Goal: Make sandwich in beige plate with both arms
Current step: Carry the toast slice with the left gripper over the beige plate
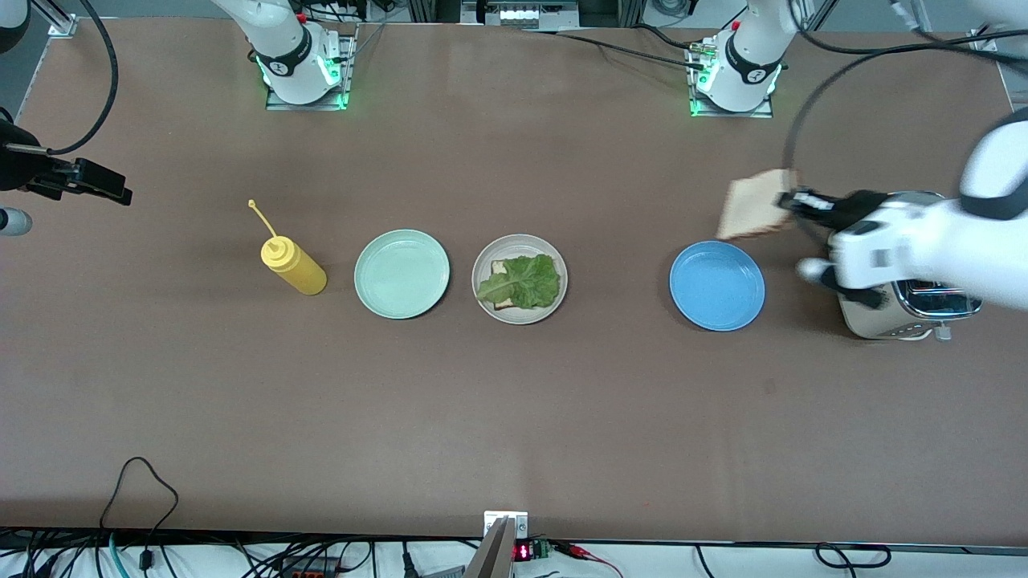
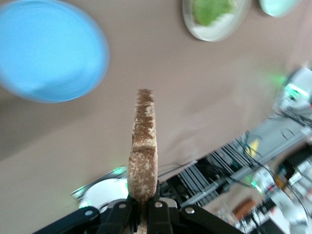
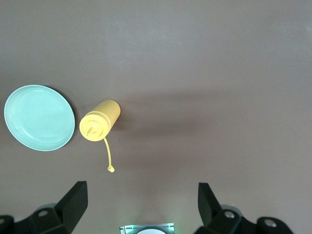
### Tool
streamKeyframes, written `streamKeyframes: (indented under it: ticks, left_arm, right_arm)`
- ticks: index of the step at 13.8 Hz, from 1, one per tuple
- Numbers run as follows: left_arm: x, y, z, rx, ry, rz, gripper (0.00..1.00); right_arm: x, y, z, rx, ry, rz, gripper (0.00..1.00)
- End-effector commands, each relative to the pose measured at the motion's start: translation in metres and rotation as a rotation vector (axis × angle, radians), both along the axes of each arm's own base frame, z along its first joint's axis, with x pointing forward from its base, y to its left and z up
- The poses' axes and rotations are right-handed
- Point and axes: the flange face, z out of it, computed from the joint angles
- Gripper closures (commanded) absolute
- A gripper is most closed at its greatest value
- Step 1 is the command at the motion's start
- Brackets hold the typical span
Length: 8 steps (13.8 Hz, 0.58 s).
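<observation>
The left gripper pinches a bread slice above the table by the blue plate. The beige plate holds bread and lettuce (uncovered). The right gripper waits, jaws wide.

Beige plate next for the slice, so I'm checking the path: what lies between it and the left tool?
In the front view, the blue plate lies between the left tool, holding the bread slice, and the beige plate.

High front camera faces both arms; wrist cameras look down, sharing the mint-green plate.
</observation>
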Motion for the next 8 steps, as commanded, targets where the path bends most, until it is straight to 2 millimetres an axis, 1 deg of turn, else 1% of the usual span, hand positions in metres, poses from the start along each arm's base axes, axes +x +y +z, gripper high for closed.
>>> streamKeyframes:
  ticks: [1,2,3,4,5,6,8]
  left_arm:
    - [0.009,-0.039,-0.031,-0.087,0.025,0.053,0.99]
    - [0.007,-0.066,-0.041,-0.094,0.024,0.065,0.99]
    - [0.004,-0.088,-0.046,-0.094,0.023,0.082,0.99]
    - [-0.002,-0.112,-0.057,-0.071,0.028,0.105,1.00]
    - [-0.009,-0.133,-0.073,-0.064,0.034,0.134,1.00]
    - [-0.018,-0.151,-0.084,-0.079,0.047,0.160,1.00]
    - [-0.023,-0.171,-0.095,-0.126,0.042,0.218,1.00]
  right_arm:
    - [-0.004,0.001,0.003,0.008,0.004,-0.006,0.00]
    - [-0.004,0.001,0.003,0.010,0.004,-0.006,0.00]
    - [-0.003,0.001,0.003,0.010,0.003,-0.006,0.00]
    - [-0.004,0.001,0.003,0.008,0.004,-0.006,0.00]
    - [-0.003,0.001,0.003,0.008,0.003,-0.006,0.00]
    - [-0.003,0.001,0.003,0.010,0.003,-0.006,0.00]
    - [-0.004,0.001,0.003,0.010,0.004,-0.006,0.00]
